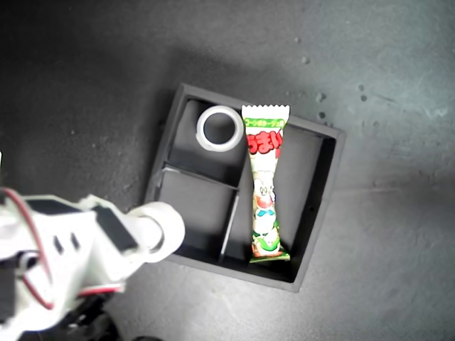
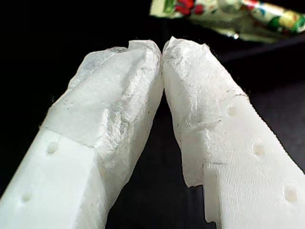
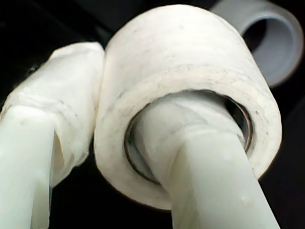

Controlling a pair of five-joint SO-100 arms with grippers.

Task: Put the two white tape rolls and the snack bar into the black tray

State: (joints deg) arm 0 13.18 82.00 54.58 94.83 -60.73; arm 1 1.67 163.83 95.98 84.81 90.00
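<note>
The black tray (image 1: 318,213) sits mid-table in the exterior view. One white tape roll (image 1: 201,130) lies flat in its far small compartment. The snack bar (image 1: 264,192) lies lengthwise in the long compartment. My second gripper (image 3: 128,119) is shut on the other white tape roll (image 3: 190,71), one finger through its hole and one outside. That roll (image 1: 162,231) hangs over the tray's edge at the exterior view's lower left. The roll in the tray (image 3: 281,43) shows behind it. My first gripper (image 2: 162,47) is shut on nothing, with the snack bar (image 2: 224,14) beyond its tips.
The tray rests on a dark grey tabletop (image 1: 384,284) with small pale specks. The white arm body with red wires (image 1: 50,270) fills the exterior view's lower left corner. The near small compartment (image 1: 199,206) holds nothing.
</note>
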